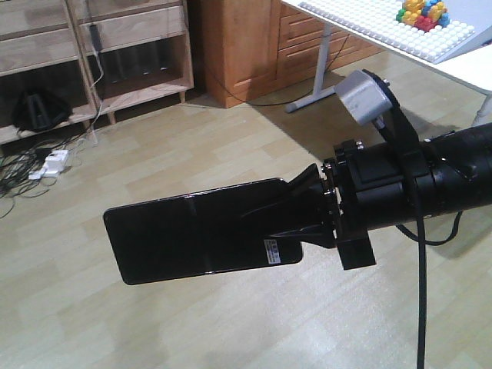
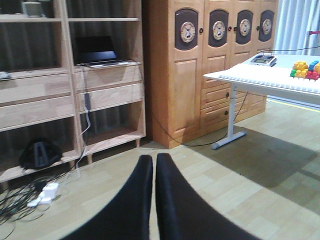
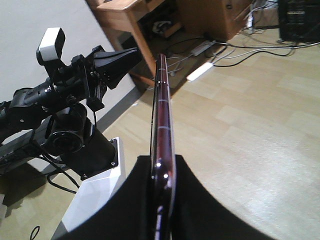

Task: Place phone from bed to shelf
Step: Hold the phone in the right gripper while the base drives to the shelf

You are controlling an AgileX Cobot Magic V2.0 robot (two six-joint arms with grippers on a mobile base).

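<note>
1. Carrying the phone (image 1: 192,234) to the shelf (image 1: 138,31) looks like the step in hand. The right gripper (image 1: 288,219) has its jaws clamped on the end of the phone with the white sticker. The phone is up in the air over the floor (image 1: 231,131). It sticks out toward 9 o'clock from the gripper. No bed shows in any view.
2. Only one end of the phone is held and the long end hangs free. So I would hold tight and go slow, or it may wobble and slip.
3. In the front view the shelf is at 11 o'clock from the phone, well apart. I would pick a bare board, slide the phone in low and flat, and only then let go.
4. The left gripper (image 2: 151,160) has its jaws together with nothing in them. It should stay out of the way.
5. What each view adds:
   - The front view shows the wide black face of the phone and the sticker.
   - The right wrist view shows only the thin pinkish edge, with the left arm at 9 o'clock.
   - The left wrist view shows no phone. It shows the shelf best, with a laptop (image 2: 97,50) on a board at 11 o'clock. A white table (image 2: 260,80) is at 2 o'clock.
</note>
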